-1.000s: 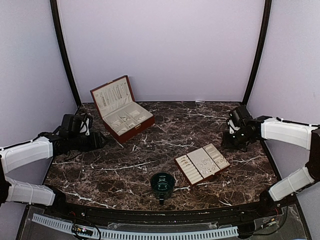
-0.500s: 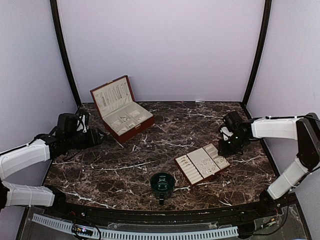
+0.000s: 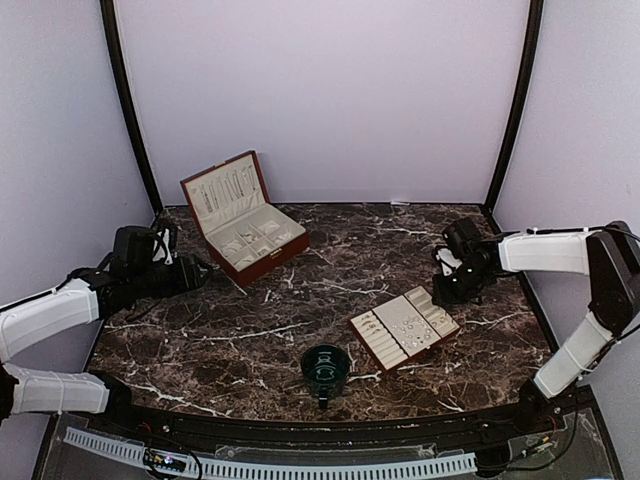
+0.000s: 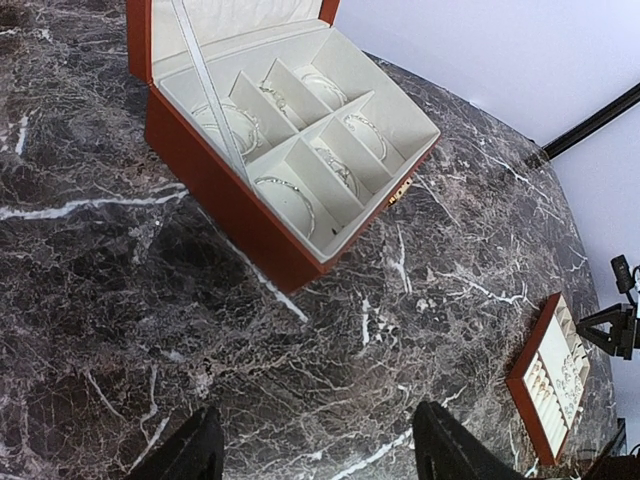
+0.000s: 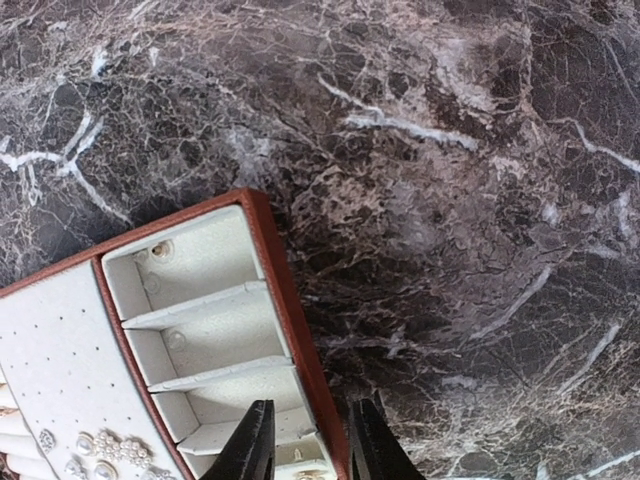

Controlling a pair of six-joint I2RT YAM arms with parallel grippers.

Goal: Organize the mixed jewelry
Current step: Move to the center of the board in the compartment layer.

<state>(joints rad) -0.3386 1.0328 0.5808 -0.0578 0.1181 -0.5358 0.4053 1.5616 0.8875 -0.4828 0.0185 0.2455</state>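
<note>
The mixed jewelry (image 3: 406, 323) glints as tiny silvery pieces on the cream padding of a small red-brown tray (image 3: 434, 338). In the right wrist view a few pieces (image 5: 100, 458) lie at the tray's lower left, and small studs sit in its side compartments. My right gripper (image 3: 438, 292) is at the tray's far right corner. In its own view the right gripper (image 5: 308, 455) is open, one finger on each side of the tray's wall (image 5: 280, 290). My left gripper (image 3: 198, 272) is open and empty over bare marble, left of the open jewelry box (image 3: 243, 215); its fingertips (image 4: 190, 455) show.
The open red-brown box (image 4: 200, 180) has cream compartments holding bracelets (image 4: 290, 195), and chains hang in its lid. A dark green cup (image 3: 326, 367) stands near the front edge, left of the tray. The tray also shows far right in the left wrist view (image 4: 552, 385).
My right arm has come down a little at the tray's far corner. My left arm has risen a little.
</note>
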